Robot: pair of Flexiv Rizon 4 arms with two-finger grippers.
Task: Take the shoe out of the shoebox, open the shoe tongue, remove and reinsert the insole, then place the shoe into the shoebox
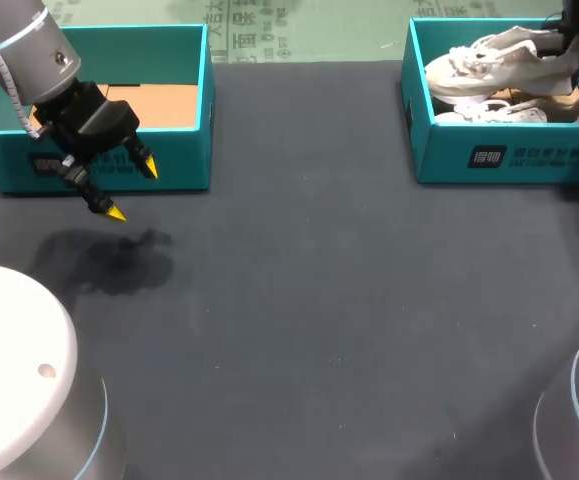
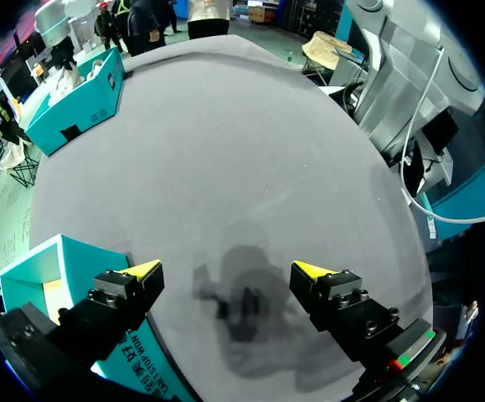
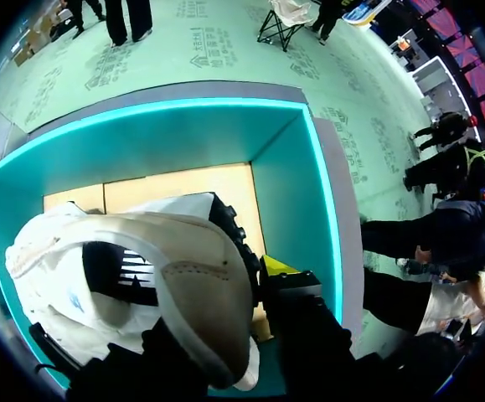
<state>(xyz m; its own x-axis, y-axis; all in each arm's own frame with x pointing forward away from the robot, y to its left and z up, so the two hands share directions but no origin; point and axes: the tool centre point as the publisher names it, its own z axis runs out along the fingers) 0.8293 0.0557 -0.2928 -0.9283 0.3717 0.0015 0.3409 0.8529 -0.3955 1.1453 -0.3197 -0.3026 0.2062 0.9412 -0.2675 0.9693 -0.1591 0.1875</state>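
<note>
A teal shoebox (image 1: 509, 155) stands at the table's far right with two white shoes in it. The upper white shoe (image 1: 494, 58) lies tilted across the box's top, above the second shoe (image 1: 504, 110). My right gripper (image 1: 572, 42) is shut on the upper shoe's heel. In the right wrist view the heel of this shoe (image 3: 183, 276) fills the space at my right gripper (image 3: 244, 276); one yellow fingertip (image 3: 280, 266) shows outside the heel and the other is hidden. The box's cardboard floor (image 3: 183, 184) lies below. My left gripper (image 1: 132, 190) (image 2: 229, 272) hangs open above bare table.
A second teal box (image 1: 99, 165), with only a cardboard floor showing, stands at the far left, right behind my left gripper; its corner (image 2: 49, 268) shows beside the left finger. The dark table (image 1: 319, 300) stretches wide between the two boxes.
</note>
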